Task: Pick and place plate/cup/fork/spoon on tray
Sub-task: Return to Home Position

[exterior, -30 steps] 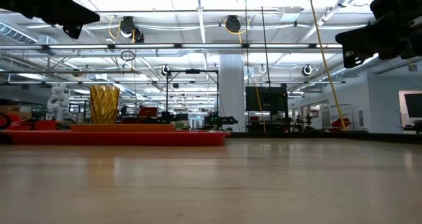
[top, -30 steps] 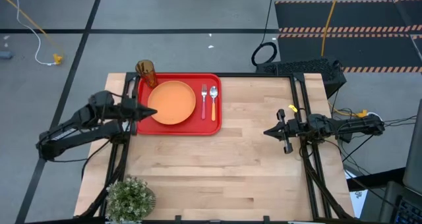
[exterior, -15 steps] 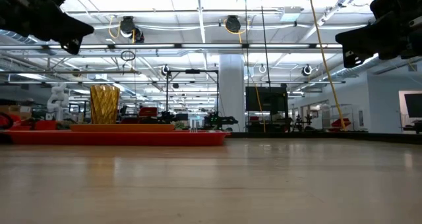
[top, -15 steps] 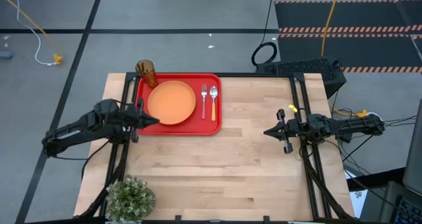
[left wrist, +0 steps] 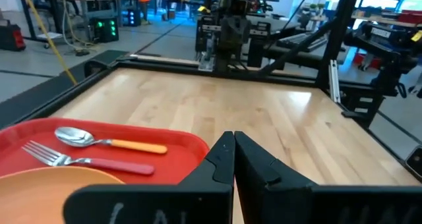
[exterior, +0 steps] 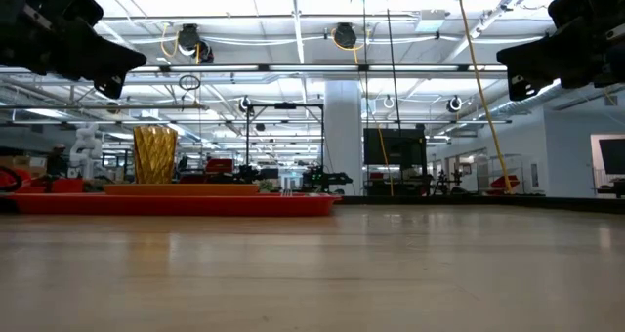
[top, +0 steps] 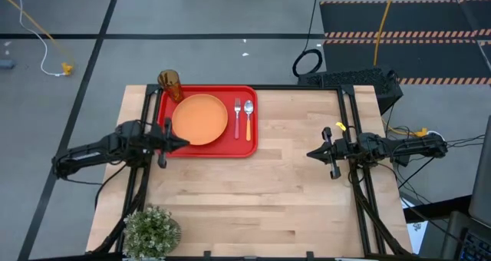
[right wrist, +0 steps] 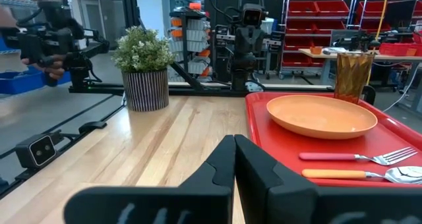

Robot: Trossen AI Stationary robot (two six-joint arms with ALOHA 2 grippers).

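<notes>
Bright red rectangular plastic tray [top: 207,151] on wooden surface [top: 291,192] holds round orange plastic plate [top: 200,119], pink-handled metal fork [top: 238,117], orange-handled metal spoon [top: 248,120]; cutlery parallel beside plate. Amber translucent cup [top: 169,83] at tray's corner; inside rim or not, cannot tell. Left gripper [top: 181,143] above tray's edge, jaws pressed together, empty. Right gripper [top: 310,153] well apart from tray, jaws likewise.
</notes>
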